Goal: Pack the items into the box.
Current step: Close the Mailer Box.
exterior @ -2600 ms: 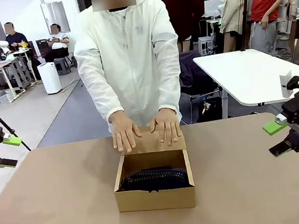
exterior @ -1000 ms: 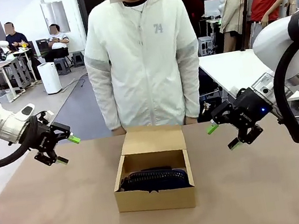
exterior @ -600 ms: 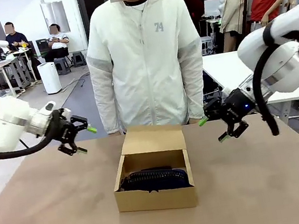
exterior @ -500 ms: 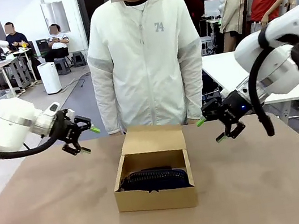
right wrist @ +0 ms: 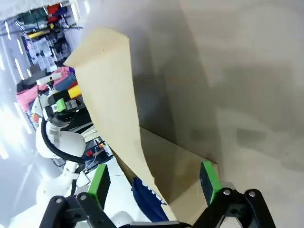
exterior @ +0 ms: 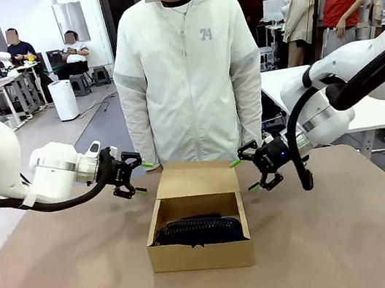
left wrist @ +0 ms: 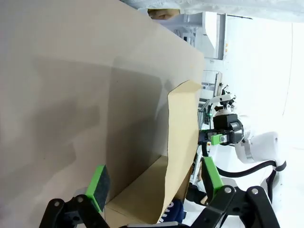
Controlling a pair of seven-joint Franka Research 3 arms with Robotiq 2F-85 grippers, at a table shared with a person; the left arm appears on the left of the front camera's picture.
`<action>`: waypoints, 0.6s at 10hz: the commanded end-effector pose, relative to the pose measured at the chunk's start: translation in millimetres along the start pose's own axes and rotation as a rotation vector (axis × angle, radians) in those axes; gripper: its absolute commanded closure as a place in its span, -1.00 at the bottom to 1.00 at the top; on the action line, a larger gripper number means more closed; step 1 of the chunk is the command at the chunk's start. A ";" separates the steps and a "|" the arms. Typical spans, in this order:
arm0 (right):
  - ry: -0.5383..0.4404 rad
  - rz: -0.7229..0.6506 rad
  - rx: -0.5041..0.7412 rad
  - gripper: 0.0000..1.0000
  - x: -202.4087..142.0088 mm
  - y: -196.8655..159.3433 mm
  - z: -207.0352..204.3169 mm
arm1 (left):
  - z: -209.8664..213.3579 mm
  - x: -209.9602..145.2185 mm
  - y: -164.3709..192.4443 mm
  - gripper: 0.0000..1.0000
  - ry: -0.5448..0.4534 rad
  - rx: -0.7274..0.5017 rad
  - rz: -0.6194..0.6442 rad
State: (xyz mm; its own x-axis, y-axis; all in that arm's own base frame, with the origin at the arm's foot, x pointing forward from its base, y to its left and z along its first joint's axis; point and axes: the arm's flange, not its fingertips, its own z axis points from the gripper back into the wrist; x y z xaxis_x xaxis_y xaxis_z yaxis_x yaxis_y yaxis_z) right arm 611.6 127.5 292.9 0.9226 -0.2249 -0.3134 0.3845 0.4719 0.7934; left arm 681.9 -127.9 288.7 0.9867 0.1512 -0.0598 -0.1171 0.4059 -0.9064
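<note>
The brown cardboard box (exterior: 201, 255) stands open mid-table, its flap lid (exterior: 198, 180) raised at the far side. Inside lies a navy-blue pouch (exterior: 196, 230), one of the items. My left gripper (exterior: 141, 178) is open just left of the flap's left edge. My right gripper (exterior: 246, 174) is open just right of the flap's right edge. In the left wrist view the flap (left wrist: 183, 137) rises between my green-padded fingers (left wrist: 98, 186), nothing touching. In the right wrist view the flap (right wrist: 111, 95) and the pouch (right wrist: 145, 197) lie between the open pads (right wrist: 207, 176).
A person in a white jacket (exterior: 185, 78) stands close behind the box at the far table edge, arms down. The brown tabletop (exterior: 68, 283) is bare to the left, right and front of the box. A white table (exterior: 331, 91) stands off to the back right.
Both grippers have swung inward from the table's sides to the flap's two ends, still open. The person took both hands off the lid and stood upright. The box has not moved.
</note>
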 end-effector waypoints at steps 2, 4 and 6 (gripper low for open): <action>-0.004 0.032 -0.054 -1.00 -11.0 3.3 13.3 | 12.5 0.6 0.7 -1.00 0.036 0.048 -0.001; -0.015 -0.022 0.053 -1.00 14.8 0.6 -6.0 | -16.2 15.1 0.1 -1.00 0.046 -0.078 -0.084; -0.088 0.001 0.133 -1.00 24.2 -8.4 -12.5 | -21.2 32.0 11.8 -1.00 0.147 -0.243 -0.147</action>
State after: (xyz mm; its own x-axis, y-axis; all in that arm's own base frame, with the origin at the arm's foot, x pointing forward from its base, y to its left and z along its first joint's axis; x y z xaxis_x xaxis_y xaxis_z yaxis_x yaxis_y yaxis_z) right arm 624.6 123.4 280.0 0.9076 -0.2687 -0.3224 0.4096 0.3989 0.8204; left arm 698.0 -147.1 277.2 0.9995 0.0302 0.0071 -0.0021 0.2938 -0.9559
